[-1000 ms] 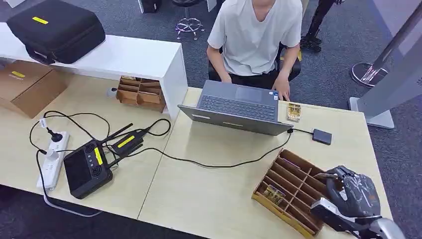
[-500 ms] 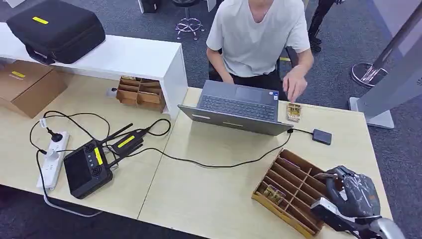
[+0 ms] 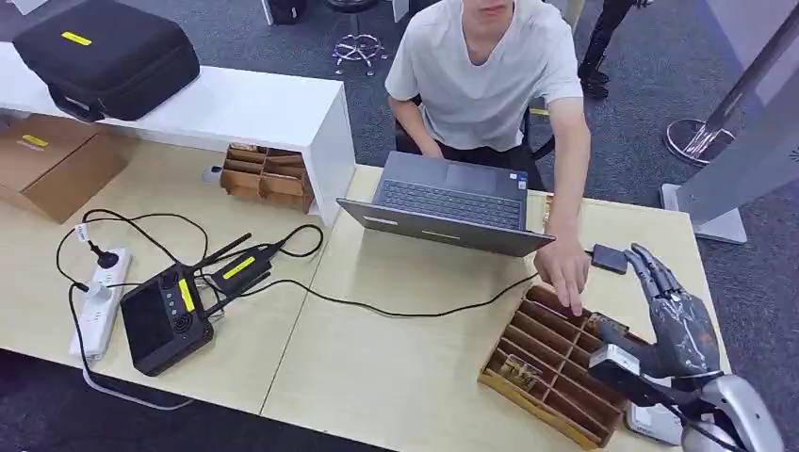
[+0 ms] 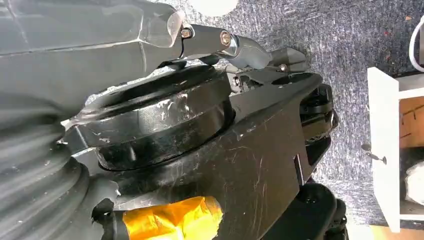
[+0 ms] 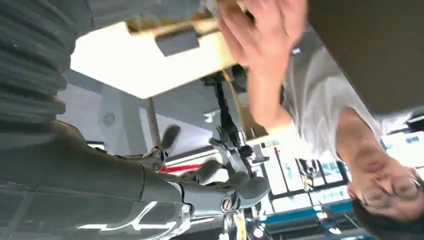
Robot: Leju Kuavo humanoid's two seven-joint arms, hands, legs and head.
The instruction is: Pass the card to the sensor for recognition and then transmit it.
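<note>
Card: a small patterned card [image 3: 520, 368] lies in a near slot of the brown divided tray [image 3: 528, 394], by the tray's front-left edge.
Sensor: a small dark box [image 3: 610, 258] flat on the table [image 3: 396, 367], cabled to the laptop [image 3: 450, 202], just beyond the tray's far corner.
Open room: bare tabletop left of the tray, crossed by the black cable [image 3: 405, 311]; the tray's right end sits close to the table's right edge.
Person's hand [image 3: 566, 273]: reaching down onto the tray's far corner, between sensor and card.
Right hand [image 3: 674, 320]: fingers spread and straight, holding nothing, raised over the tray's right end, fingertips towards the sensor.
Left hand: cannot tell its state; the left wrist view shows dark body parts.
</note>
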